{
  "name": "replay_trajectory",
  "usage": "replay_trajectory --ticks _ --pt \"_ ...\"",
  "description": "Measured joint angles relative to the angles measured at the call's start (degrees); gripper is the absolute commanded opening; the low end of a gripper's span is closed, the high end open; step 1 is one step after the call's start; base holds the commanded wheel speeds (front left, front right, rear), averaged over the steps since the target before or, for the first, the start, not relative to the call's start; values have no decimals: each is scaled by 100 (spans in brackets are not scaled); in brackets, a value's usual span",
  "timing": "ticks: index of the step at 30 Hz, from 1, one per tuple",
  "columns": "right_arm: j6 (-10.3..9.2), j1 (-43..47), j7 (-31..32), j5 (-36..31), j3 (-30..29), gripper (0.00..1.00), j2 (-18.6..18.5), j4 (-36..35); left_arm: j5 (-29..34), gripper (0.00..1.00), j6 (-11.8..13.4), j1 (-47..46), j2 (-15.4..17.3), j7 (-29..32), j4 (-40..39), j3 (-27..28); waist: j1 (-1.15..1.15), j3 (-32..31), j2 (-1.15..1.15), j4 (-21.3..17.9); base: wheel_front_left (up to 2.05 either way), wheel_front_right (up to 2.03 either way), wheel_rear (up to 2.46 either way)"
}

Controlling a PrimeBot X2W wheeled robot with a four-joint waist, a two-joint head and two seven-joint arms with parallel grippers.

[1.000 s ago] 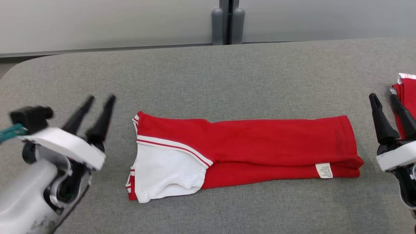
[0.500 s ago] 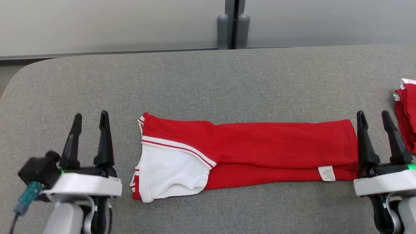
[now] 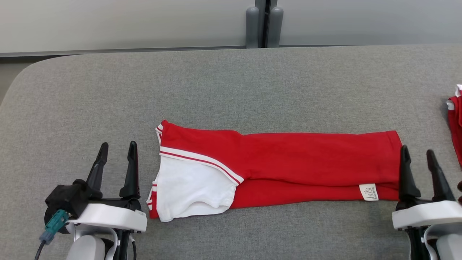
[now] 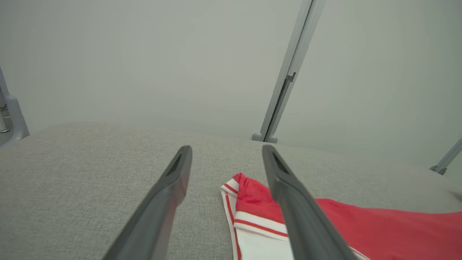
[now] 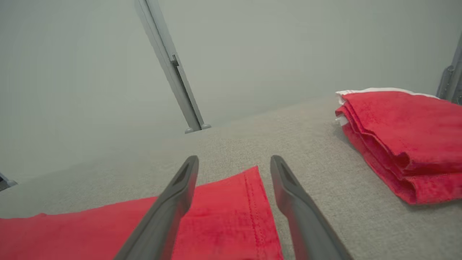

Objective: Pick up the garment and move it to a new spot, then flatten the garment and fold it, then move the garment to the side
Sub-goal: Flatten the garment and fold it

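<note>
Folded garment (image 3: 306, 159) between left tool (image 3: 118, 144) and right tool (image 3: 417, 149)

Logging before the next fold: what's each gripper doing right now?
Left gripper: open, holding nothing.
Right gripper: open, holding nothing.

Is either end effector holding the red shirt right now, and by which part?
Nothing is held. The left end effector and right end effector stand open, one at each end of the folded red shirt.
</note>
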Motion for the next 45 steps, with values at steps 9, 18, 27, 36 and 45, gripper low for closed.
replay_trajectory --ticks 9,18,27,36,45 --pt "0 -407 2 468 -209 100 156 1395 -16 100 -24 -44 -5 0 36 -102 0 24 0 65 0 0 0" --pt "0 -738 88 699 -118 100 140 2165 -169 100 -25 -97 -5 0 35 -82 0 77 0 137 0 0 0" --pt "0 -916 144 864 246 71 88 2521 -229 100 -25 -97 -7 0 83 -68 0 54 0 144 0 0 0" --pt "9 -1012 134 1148 307 0 -25 2735 -276 100 -25 -96 -5 0 98 18 0 39 0 138 0 0 0" --pt "7 -1338 24 811 -443 0 -619 3145 -276 100 -25 -90 -7 0 143 -34 0 -37 0 122 0 0 0"
